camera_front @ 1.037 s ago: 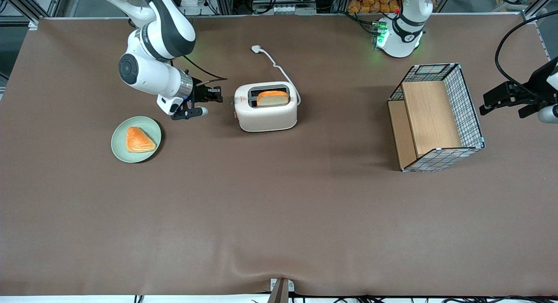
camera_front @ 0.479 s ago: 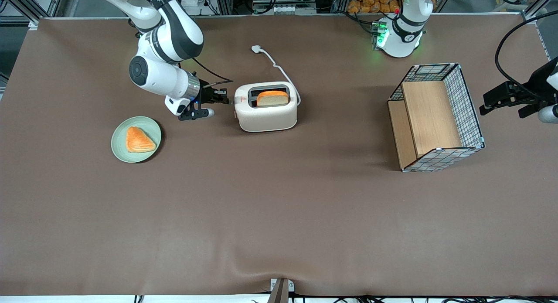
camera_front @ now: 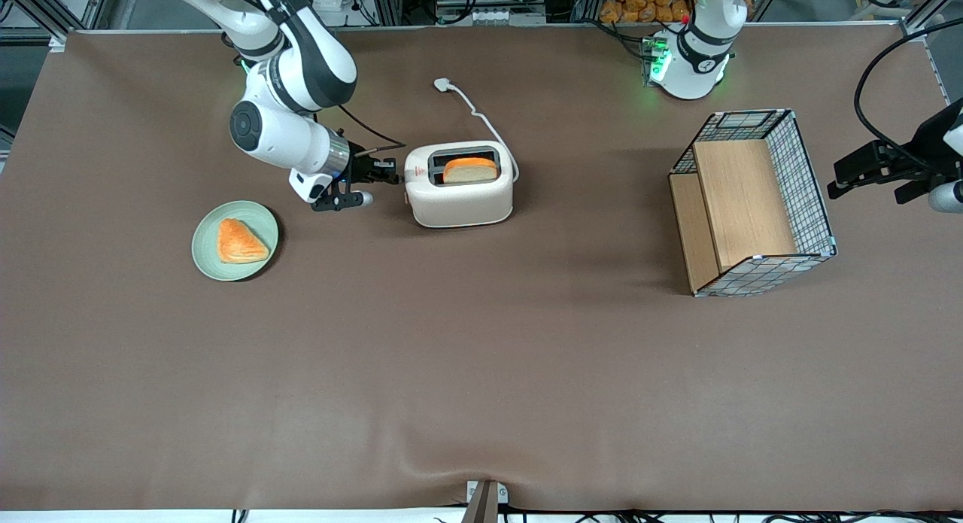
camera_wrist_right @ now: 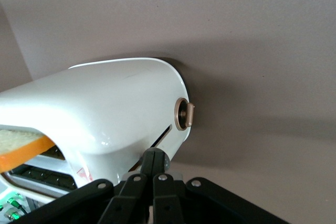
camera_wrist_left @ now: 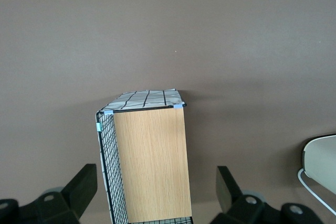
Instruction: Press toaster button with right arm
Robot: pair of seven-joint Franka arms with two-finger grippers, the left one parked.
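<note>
Approaching: right arm (camera_front: 290, 94) has advanced over the last second toward the toaster's narrow end; the gap seen earlier is now closed.
Gripper: gripper (camera_front: 390, 171) sits at that end wall, fingers pressed together, tips (camera_wrist_right: 153, 157) touching or nearly touching the slot beside the knob.
Toaster: toaster (camera_front: 460, 183) stands upright mid-surface, bread slice (camera_front: 470, 169) in one slot, cord (camera_front: 474, 113) trailing away from the front camera.
Button: button (camera_wrist_right: 185, 114) projects from the end wall, just under the fingertips, apparently not yet pressed.
Meaning: approach is judged complete; the push down on the button at the slot probably remains.
Clearance: plate (camera_front: 205, 237) with pastry (camera_front: 239, 241) lies nearer the front camera than the arm, apart from it; wire basket (camera_front: 752, 201) sits well apart toward the parked arm's end; brown surface (camera_front: 481, 372) around the toaster is open.
</note>
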